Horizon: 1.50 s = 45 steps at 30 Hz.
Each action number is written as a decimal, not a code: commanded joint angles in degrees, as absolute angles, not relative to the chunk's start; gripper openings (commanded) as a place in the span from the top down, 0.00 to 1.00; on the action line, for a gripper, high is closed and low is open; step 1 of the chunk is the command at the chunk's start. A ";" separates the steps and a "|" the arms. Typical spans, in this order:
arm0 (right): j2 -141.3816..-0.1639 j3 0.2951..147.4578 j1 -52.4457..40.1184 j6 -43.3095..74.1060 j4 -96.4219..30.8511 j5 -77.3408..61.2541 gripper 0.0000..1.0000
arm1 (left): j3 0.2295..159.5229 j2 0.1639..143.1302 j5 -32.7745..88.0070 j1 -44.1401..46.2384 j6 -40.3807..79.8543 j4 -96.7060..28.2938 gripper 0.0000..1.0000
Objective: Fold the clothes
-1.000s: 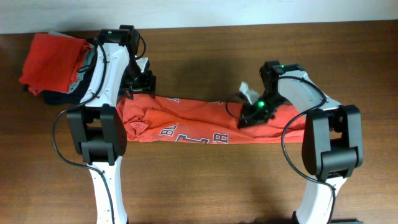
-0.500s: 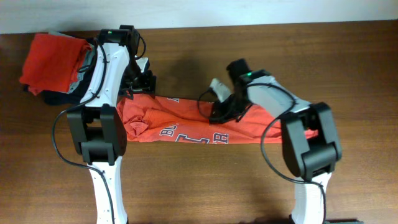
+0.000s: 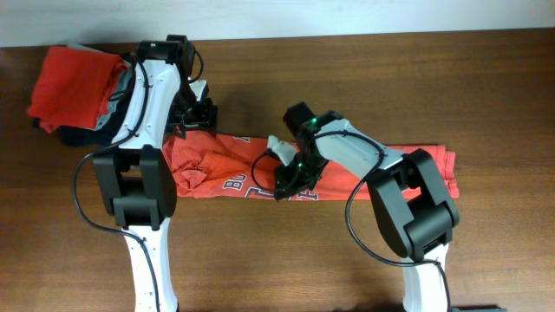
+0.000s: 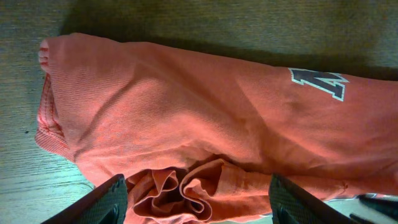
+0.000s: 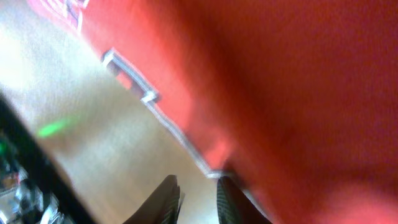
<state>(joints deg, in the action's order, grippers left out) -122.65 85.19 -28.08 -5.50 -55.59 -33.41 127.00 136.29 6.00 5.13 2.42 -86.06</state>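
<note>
— Over the worktop (image 3: 286,260), seen from overhead, where does the shirt lie?
— The lettered T-shirt (image 3: 225,156) is drawn out in a long band across the middle, from 9 o'clock to 3 o'clock. At 10 o'clock a second orange-red T-shirt (image 3: 74,87) sits on a pile, with a dark garment (image 3: 74,137) under it.
— And the arms?
— The left arm (image 3: 143,113) stands at the band's 9 o'clock end. The right arm (image 3: 347,152) reaches across the band to its lettering (image 3: 260,189) near the centre.
— What does the left wrist camera give?
— The T-shirt (image 4: 186,112) fills the view, bunched into folds (image 4: 186,190) at 6 o'clock, with a navy-and-white letter (image 4: 317,84) at 2 o'clock. The left jaws stand wide apart, one finger (image 4: 112,199) at 7 o'clock and the other at 5 o'clock, over the folds.
— And the right wrist camera?
— Blurred. Red cloth (image 5: 280,81) covers 12 to 4 o'clock, and bare worktop (image 5: 93,143) shows at 8 o'clock. The right jaws are narrow, the fingers (image 5: 168,199) close together at 6 o'clock beside the hem. I cannot tell whether they pinch it.
</note>
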 commanded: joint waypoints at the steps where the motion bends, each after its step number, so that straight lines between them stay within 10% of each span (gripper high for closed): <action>1: -122.74 86.91 -27.73 -5.15 -58.94 -34.96 0.77 | 126.78 135.94 6.63 4.71 1.72 -86.13 0.27; 21: -120.46 98.48 -7.31 -9.13 -73.69 -21.23 0.60 | 126.78 135.94 15.51 4.73 -24.38 -88.05 0.39; 29: -120.49 98.41 -0.86 -9.15 -72.64 -18.72 0.54 | 126.78 135.94 16.49 4.73 -48.25 -89.01 0.21; 45: -120.49 98.37 3.09 -9.15 -71.70 -16.56 0.38 | 117.32 135.96 18.65 4.78 -56.05 -86.78 0.27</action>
